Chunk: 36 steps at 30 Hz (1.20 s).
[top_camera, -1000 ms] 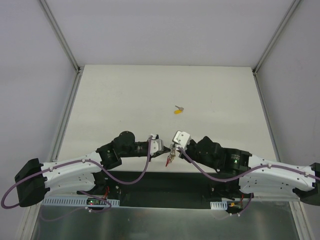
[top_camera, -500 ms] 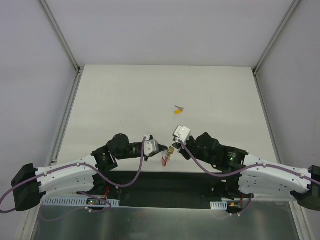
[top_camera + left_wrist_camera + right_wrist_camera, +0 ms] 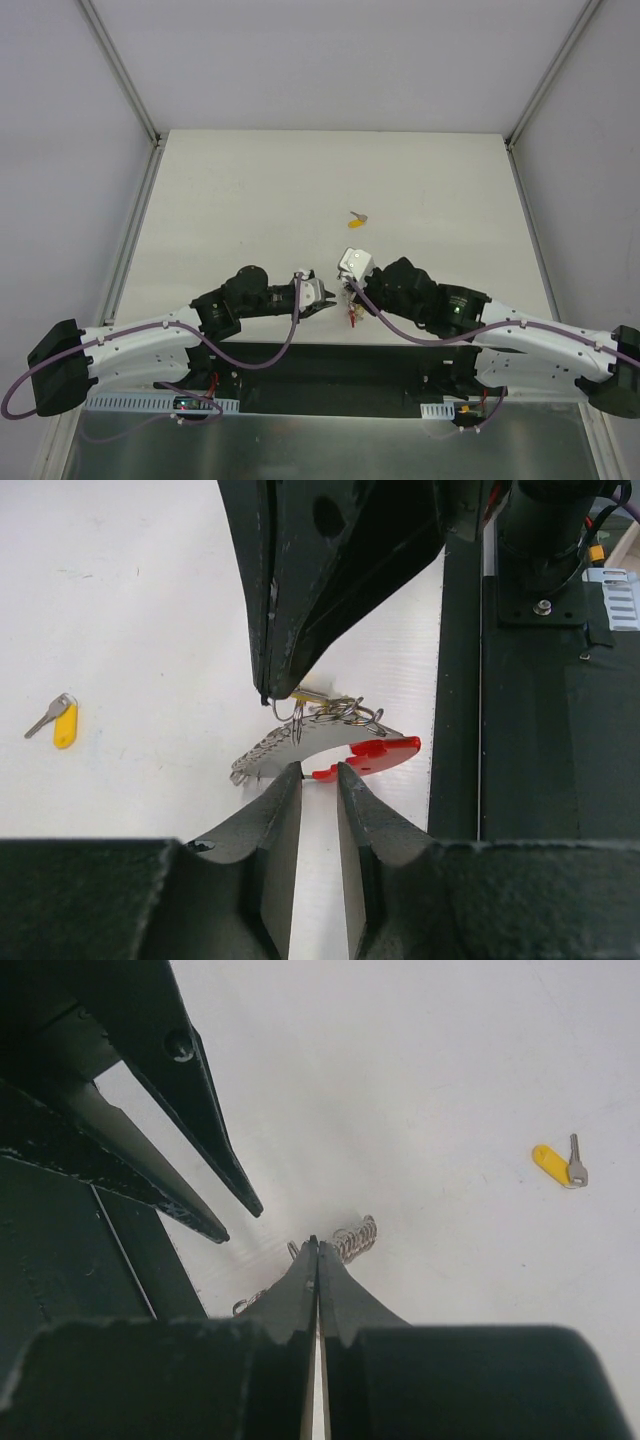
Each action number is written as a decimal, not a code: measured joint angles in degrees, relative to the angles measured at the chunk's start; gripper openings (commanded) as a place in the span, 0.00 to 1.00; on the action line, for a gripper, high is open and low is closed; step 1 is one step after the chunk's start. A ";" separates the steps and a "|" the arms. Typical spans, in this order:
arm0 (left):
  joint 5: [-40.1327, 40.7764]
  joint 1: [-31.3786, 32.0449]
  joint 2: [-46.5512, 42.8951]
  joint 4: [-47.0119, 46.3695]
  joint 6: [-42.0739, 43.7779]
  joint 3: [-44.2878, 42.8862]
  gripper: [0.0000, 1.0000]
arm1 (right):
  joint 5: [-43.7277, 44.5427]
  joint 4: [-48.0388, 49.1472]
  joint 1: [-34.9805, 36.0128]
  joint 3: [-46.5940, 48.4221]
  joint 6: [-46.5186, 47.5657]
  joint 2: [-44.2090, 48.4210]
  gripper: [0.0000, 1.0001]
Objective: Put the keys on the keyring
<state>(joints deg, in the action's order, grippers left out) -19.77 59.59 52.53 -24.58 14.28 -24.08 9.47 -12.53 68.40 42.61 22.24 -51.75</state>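
Loose key (image 3: 62, 720) was logged on tabletop (image 3: 250, 190), well apart from keyring (image 3: 310, 735); red-looped, grey-chained keyring was pinched in closed right hand (image 3: 317, 1245); left hand (image 3: 318, 775) was narrowly parted.

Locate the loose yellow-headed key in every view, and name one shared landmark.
Top external: loose key, centre, just above the keyring.
Left wrist: far left, mid-height.
Right wrist: far right, upper half.
Shared landmark: the keyring, seen in all three.
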 measured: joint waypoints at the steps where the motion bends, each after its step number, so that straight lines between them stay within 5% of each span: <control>1: 0.37 0.00 0.00 0.04 0.00 0.00 0.24 | -0.04 -0.15 -0.07 0.26 0.17 -0.74 0.01; 8: 1.20 0.00 0.26 0.42 -0.20 -0.57 0.37 | -0.55 -0.13 -0.09 0.61 0.72 -2.95 0.01; 36: 2.21 0.00 4.35 1.20 -1.73 -2.01 0.32 | -2.86 0.31 0.48 1.16 0.72 -3.41 0.01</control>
<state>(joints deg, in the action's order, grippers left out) -17.56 59.59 56.88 -23.38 12.56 -26.09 6.61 -12.23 68.88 43.77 22.96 -55.16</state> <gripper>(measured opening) 0.340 0.012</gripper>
